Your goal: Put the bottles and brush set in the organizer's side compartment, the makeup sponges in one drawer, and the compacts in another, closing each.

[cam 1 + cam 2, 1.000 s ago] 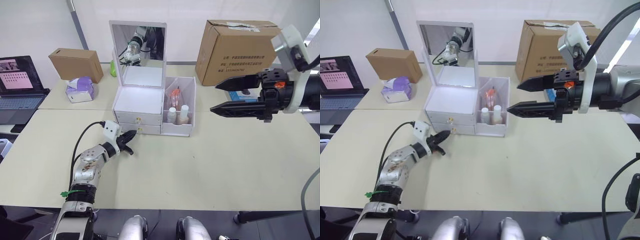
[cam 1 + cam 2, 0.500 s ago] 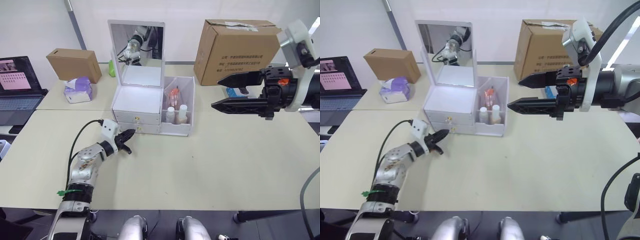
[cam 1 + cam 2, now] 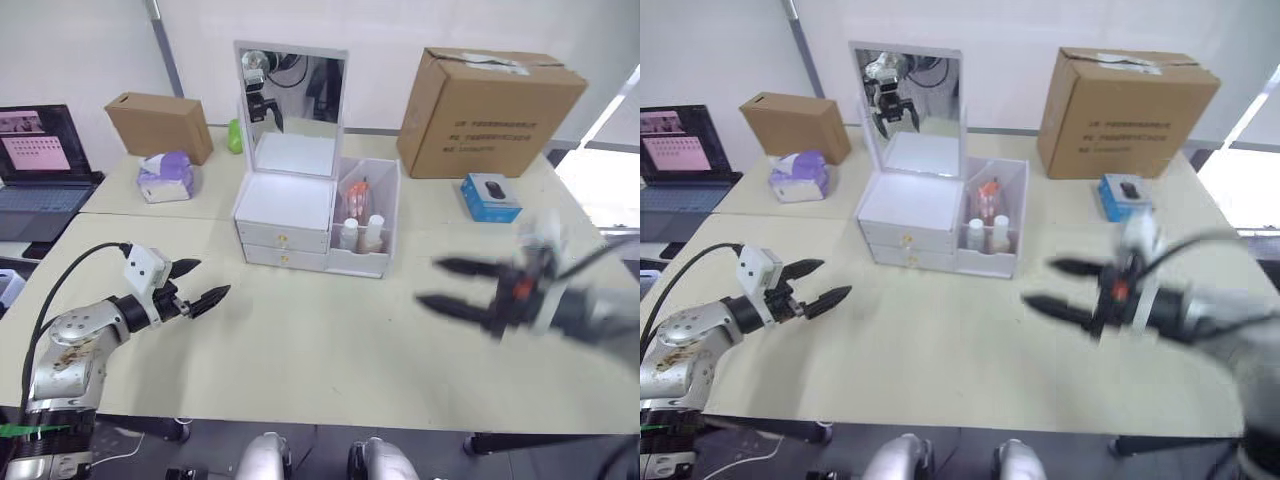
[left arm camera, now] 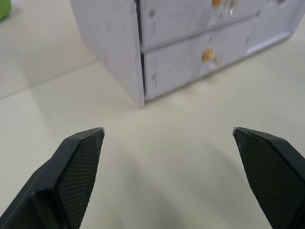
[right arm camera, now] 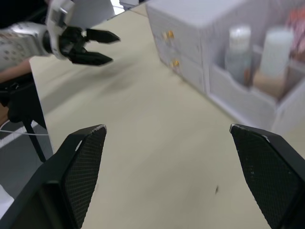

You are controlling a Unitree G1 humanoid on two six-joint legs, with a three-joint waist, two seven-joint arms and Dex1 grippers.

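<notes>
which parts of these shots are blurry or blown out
Left and right eye views: the right gripper is smeared by motion blur, the white mirrored organizer stays sharp, and daylight washes out the right edge. Right wrist view: the two white-capped bottles look soft. Left wrist view: the gold drawer knobs are out of focus.

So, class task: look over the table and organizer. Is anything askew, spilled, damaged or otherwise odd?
Nothing stands out. The organizer sits square on the table, both drawers shut, mirror lid upright, and the bottles stand upright in the side compartment. Both the left hand and right hand are open and empty.
</notes>
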